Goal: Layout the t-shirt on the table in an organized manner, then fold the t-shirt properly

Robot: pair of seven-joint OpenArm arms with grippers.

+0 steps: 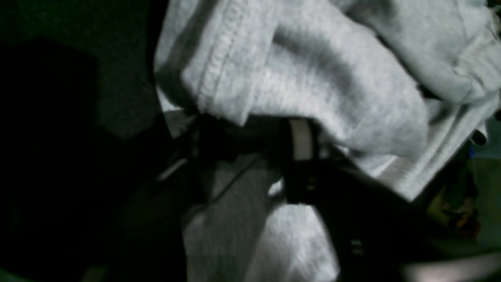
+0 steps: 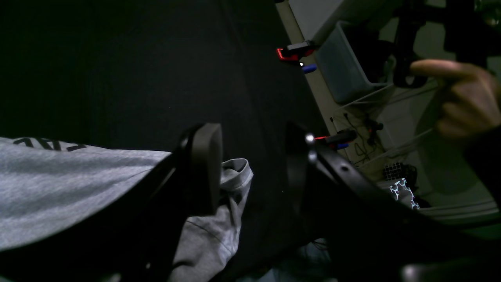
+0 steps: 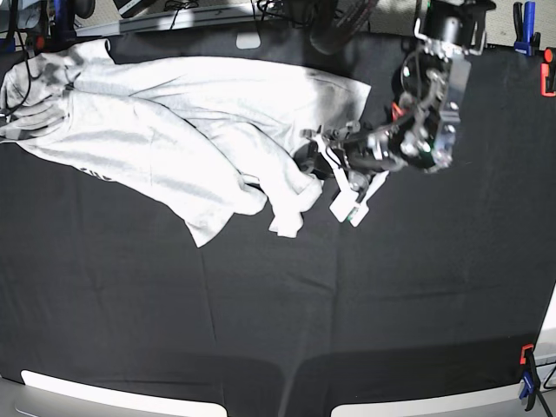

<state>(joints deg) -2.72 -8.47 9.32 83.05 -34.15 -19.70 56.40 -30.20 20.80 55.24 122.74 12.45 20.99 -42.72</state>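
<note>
The light-grey t-shirt (image 3: 174, 130) lies crumpled across the back left of the black table (image 3: 347, 304), bunched into folds at its right end. My left gripper (image 3: 317, 156) reaches into those folds from the right. In the left wrist view its fingers stand apart around a dark gap (image 1: 250, 137), and the hemmed cloth (image 1: 313, 78) is heaped over their tips. My right gripper (image 2: 250, 164) is open above the table (image 2: 117, 78), with nothing between its fingers. A sleeve edge of the t-shirt (image 2: 58, 184) lies just under its left finger (image 2: 205, 168).
Red and blue clamps (image 2: 291, 53) hold the cloth at the table edge, and beyond them stands a grey bin (image 2: 344, 74). A person's hand (image 2: 458, 94) shows off the table. Further clamps sit at the right edge (image 3: 547, 78) and the front right corner (image 3: 527, 373).
</note>
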